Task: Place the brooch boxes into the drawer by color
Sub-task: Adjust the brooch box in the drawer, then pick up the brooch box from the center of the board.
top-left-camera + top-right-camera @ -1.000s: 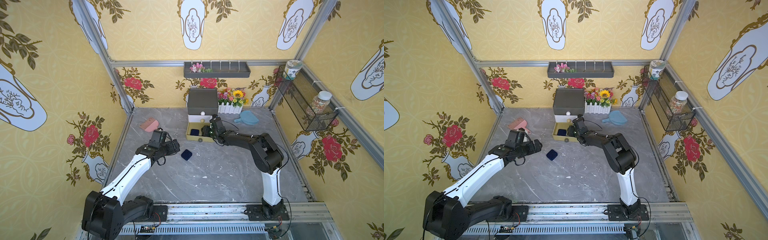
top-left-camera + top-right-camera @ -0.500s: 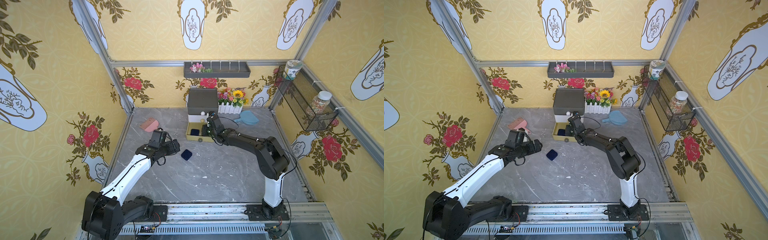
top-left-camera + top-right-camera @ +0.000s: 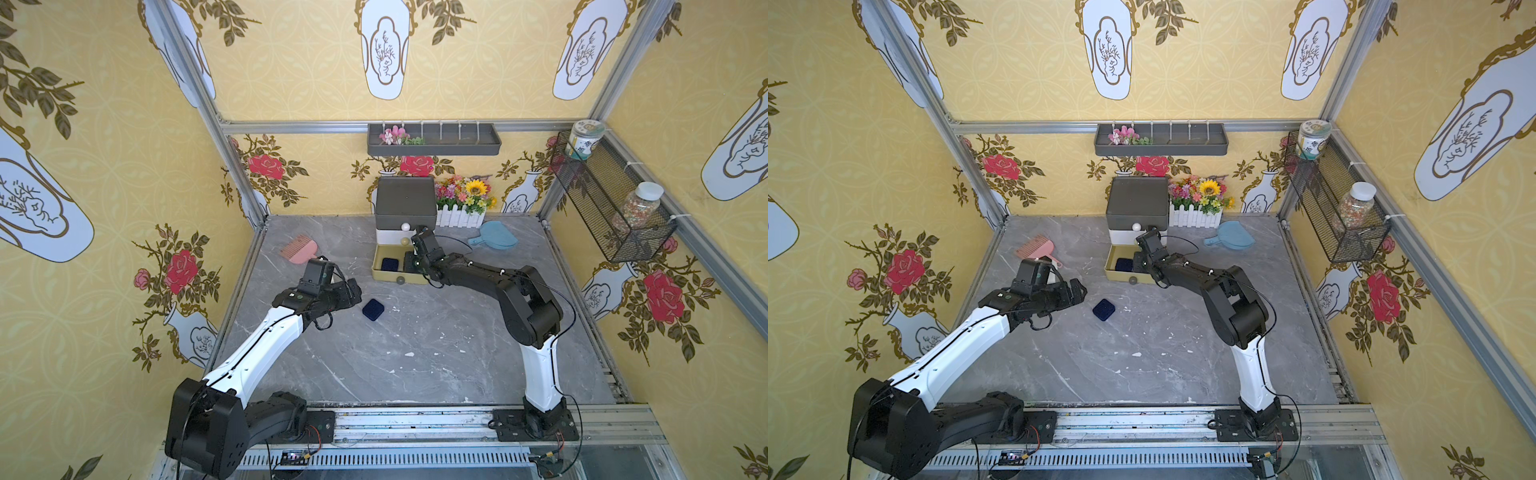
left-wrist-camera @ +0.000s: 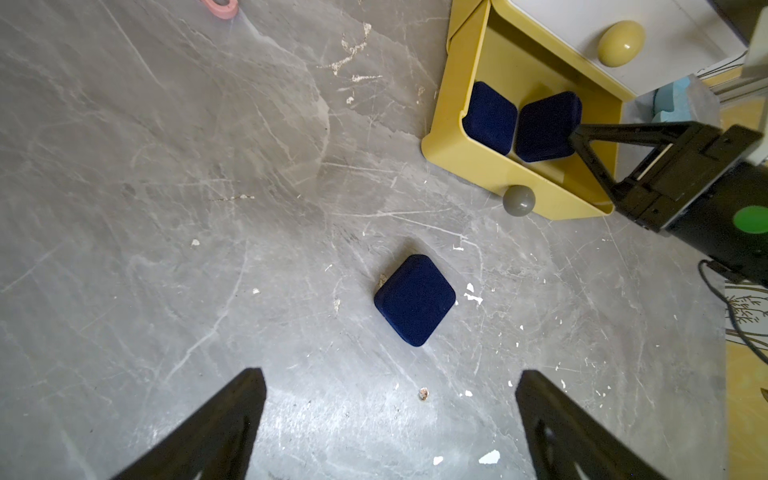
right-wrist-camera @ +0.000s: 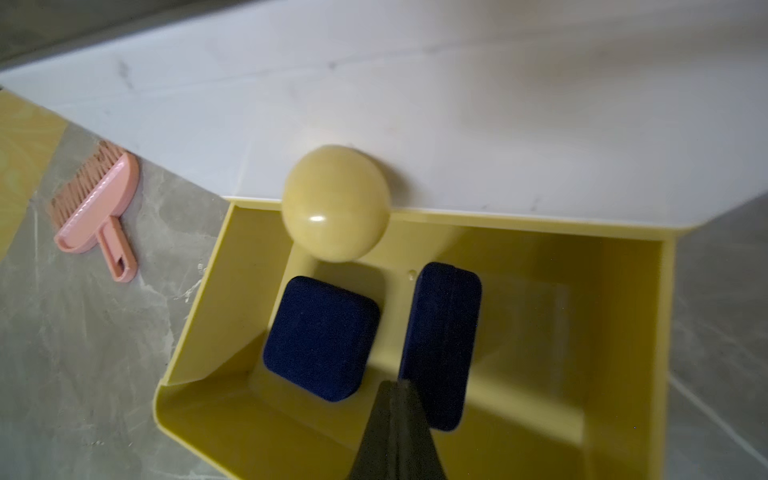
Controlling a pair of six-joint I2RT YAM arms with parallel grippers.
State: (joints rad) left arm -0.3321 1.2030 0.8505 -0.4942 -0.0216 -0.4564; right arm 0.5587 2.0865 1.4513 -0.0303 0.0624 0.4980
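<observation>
drawer walls (image 5: 623, 316) ring right hand (image 5: 395, 390), pressed together; left hand (image 4: 388, 372) spread near navy box (image 4: 414, 300).

The left arm (image 3: 266, 340) reaches forward and inward, forearm low and nearly level. The left gripper (image 4: 390, 415) hangs with jaws spread wide, holding nothing. The right arm (image 3: 478, 274) stretches far forward from a bent elbow. The right gripper (image 5: 395, 419) tilts downward, jaws pressed together.

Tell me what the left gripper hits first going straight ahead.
Probably the loose navy brooch box, centred ahead of the open left gripper; depth unclear, so it might touch the table first.
</observation>
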